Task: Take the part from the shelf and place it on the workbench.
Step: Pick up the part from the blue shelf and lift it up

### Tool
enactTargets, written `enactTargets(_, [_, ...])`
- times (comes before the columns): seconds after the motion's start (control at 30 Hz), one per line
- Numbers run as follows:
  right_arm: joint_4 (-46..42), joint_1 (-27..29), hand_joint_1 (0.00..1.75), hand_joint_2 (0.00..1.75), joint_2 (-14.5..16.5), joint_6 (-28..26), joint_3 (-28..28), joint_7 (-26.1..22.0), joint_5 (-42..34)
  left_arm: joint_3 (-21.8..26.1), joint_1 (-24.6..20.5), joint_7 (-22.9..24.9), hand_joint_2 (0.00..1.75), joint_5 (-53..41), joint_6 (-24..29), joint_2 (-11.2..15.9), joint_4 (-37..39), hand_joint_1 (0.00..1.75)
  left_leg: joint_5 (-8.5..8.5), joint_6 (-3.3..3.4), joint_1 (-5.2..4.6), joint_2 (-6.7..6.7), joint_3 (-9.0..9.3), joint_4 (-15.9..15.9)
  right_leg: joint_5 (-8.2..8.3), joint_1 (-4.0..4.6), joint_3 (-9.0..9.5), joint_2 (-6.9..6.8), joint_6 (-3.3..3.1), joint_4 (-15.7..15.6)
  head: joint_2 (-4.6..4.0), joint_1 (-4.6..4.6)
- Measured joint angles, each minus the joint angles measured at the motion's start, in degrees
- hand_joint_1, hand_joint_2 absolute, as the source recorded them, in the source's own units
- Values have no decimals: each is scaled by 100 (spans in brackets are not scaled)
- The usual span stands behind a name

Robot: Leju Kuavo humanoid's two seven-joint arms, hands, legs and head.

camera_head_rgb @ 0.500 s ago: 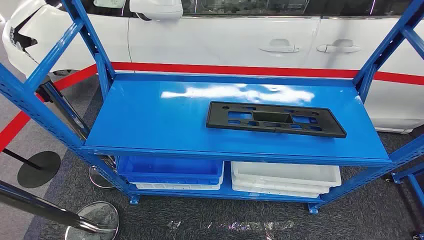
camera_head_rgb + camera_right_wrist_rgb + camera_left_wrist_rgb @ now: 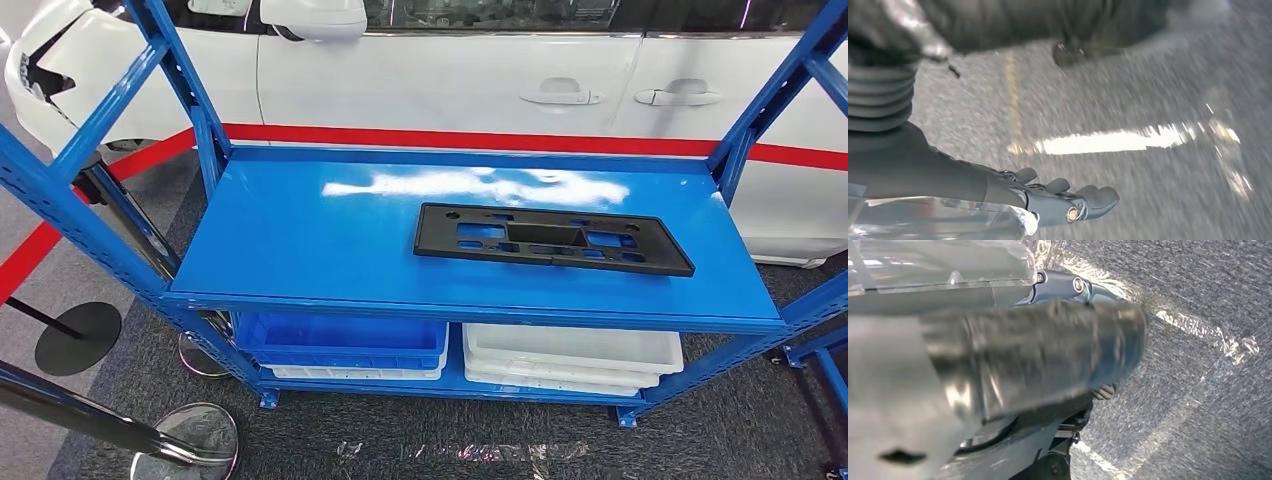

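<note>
While the black part point(image 2: 552, 239) lies flat on the blue shelf point(image 2: 300, 240), toward three o'clock of its middle, the right hand point(image 2: 1048, 197) hangs empty over the floor, fingers loosely apart; the left hand's state I cannot tell.

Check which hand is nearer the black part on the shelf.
Right, probably: the part lies right of the shelf centre. Both hang low over carpet: left hand, right hand.
</note>
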Motion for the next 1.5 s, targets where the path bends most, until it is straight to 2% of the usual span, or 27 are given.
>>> enactTargets(0.27, [-1316,352,0,0,-140,-530,195,-28,-303,-290,-101,39,0,511,91,96,90,0,-2,3,-2,0,2,0,1,-11,3,0,0,0,0,-1])
enactTargets(0.67, [-3488,767,0,0,-343,-1232,828,-12,-137,-666,-217,124,0,1153,155,238,186,0,0,0,-1,0,4,0,1,-5,3,-1,-1,1,0,0])
enactTargets(0.87, [-4273,947,0,0,-393,-1452,1097,18,-69,-767,-244,141,0,1353,169,281,204,0,3,3,0,-4,4,0,1,-7,5,-7,-1,2,0,-2])
enactTargets(1.2, [-6032,1224,0,0,-632,-2011,1849,-34,170,-1033,-334,202,0,1873,195,398,271,0,4,3,-1,-6,5,0,1,-7,8,-13,-1,3,0,-1])
enactTargets(1.5, [-7348,1050,0,0,-1037,-2385,3041,-214,225,-1344,-418,257,0,2281,198,507,358,0,7,-1,0,-12,5,-1,3,-6,9,-15,-4,6,0,-1])
